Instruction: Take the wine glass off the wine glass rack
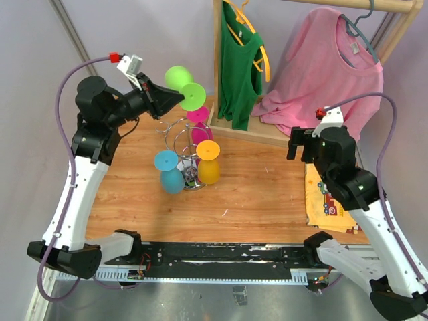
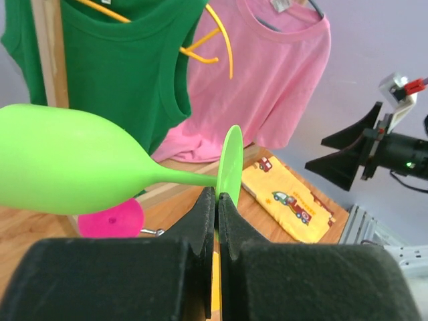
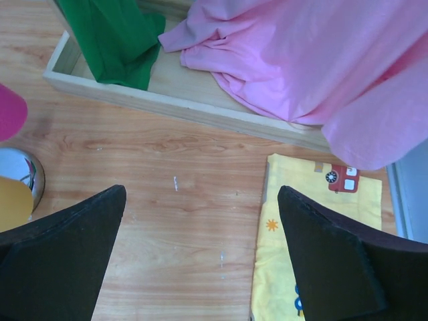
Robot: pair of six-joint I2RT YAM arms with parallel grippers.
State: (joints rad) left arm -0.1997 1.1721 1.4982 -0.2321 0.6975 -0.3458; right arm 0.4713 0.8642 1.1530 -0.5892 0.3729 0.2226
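One green wine glass [image 2: 67, 160], foot pinched in left claw [image 2: 217, 198], seemingly off rack [image 1: 172, 127]

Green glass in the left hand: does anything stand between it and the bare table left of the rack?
Nothing visible on that side. The left hand holds the green glass by its foot, above the rack. The pink glass hangs just below it, so avoid lowering straight down.

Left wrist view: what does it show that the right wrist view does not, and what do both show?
Only left wrist: the green wine glass, its foot pinched in the shut left tool. Only right wrist: the rack's chrome base, at the left edge. Both: pink shirt, green shirt, yellow cloth, wooden table.
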